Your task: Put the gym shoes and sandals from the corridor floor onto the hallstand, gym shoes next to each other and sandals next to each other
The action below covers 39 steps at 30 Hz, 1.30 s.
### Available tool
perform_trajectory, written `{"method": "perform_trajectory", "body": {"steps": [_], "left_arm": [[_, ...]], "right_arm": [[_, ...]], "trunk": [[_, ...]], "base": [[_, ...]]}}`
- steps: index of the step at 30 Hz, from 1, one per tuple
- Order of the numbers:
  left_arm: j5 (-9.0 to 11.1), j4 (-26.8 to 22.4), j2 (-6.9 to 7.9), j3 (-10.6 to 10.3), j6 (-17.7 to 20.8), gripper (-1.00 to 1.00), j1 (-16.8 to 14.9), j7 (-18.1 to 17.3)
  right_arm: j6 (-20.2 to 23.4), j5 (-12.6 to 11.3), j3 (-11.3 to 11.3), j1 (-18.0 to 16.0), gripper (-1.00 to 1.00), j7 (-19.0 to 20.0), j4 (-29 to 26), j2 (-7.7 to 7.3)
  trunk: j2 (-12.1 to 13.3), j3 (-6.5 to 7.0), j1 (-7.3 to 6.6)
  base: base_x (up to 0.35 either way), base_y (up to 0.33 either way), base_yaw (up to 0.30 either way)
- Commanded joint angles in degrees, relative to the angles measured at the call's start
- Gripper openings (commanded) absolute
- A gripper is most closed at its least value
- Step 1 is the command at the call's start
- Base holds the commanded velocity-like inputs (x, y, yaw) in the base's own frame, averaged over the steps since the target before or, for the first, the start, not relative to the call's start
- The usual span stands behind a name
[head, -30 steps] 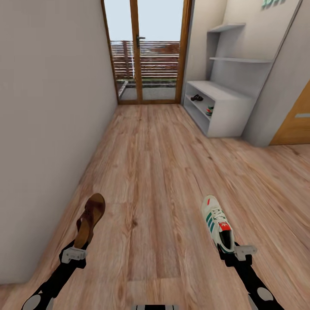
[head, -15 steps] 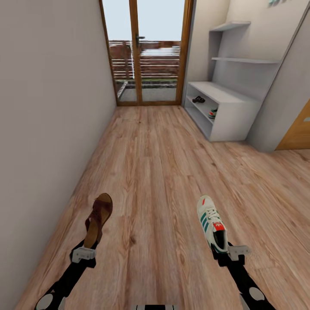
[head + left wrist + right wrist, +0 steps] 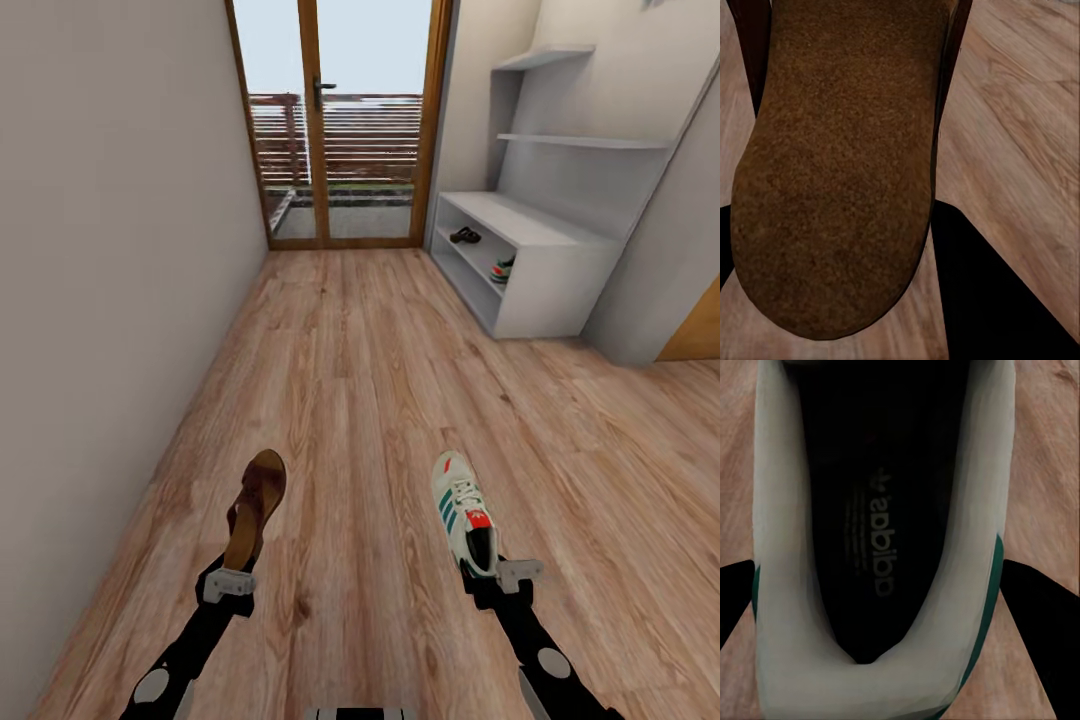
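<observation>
Left gripper (image 3: 236, 572) clamps sandal (image 3: 256, 505), right gripper (image 3: 492, 578) clamps sneaker (image 3: 462, 512); carry level to rack (image 3: 545, 268), beside their mates.

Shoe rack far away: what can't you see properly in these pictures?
- Rack shoes, head view: a dark sandal and a gym shoe sit on its shelves, too small for detail; the rack's wall cuts off that shoe.
- Left gripper, left wrist view: held sandal hides the fingertips.
- Right gripper, right wrist view: held gym shoe hides the fingertips.
- Gym shoe's toe: cut off by the right wrist view's edge.
</observation>
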Motion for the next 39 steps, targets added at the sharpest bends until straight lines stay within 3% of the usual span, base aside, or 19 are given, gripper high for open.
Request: {"method": "perform_trajectory", "body": {"steps": [1, 4, 5, 10, 39], "left_arm": [[-0.71, 0.03, -0.09, 0.47, -0.32, -1.00, -0.05, -0.29], [-0.65, 0.13, 0.04, 0.59, -0.33, -1.00, -0.06, -0.19], [-0.59, 0.22, 0.15, 0.78, -0.34, -1.00, -0.07, -0.13], [-0.55, 0.30, 0.42, 1.28, -0.42, -1.00, -0.08, -0.06], [-0.54, 0.41, 0.59, 1.41, -0.45, -1.00, -0.08, 0.01]], "right_arm": [[0.26, 0.08, 0.14, -0.03, -1.00, -0.43, -0.13, 0.31], [1.08, 1.81, 0.21, 0.10, -1.00, -1.41, -0.41, 0.98], [1.51, 3.55, 0.20, 0.28, -1.00, -2.04, -0.67, 1.32], [1.79, 5.05, 0.00, 0.60, -1.00, -2.62, -1.11, 1.62], [1.67, 4.77, -0.25, 0.72, -1.00, -2.82, -0.76, 1.60]], "trunk": [[-0.02, -0.04, 0.02], [-0.02, -0.04, 0.02], [-0.02, -0.04, 0.02], [-0.02, -0.04, 0.02], [-0.02, -0.04, 0.02]], "base": [[0.325, 0.000, 0.000], [0.325, 0.000, 0.000], [0.325, 0.000, 0.000], [0.325, 0.000, 0.000], [0.325, 0.000, 0.000]]}}
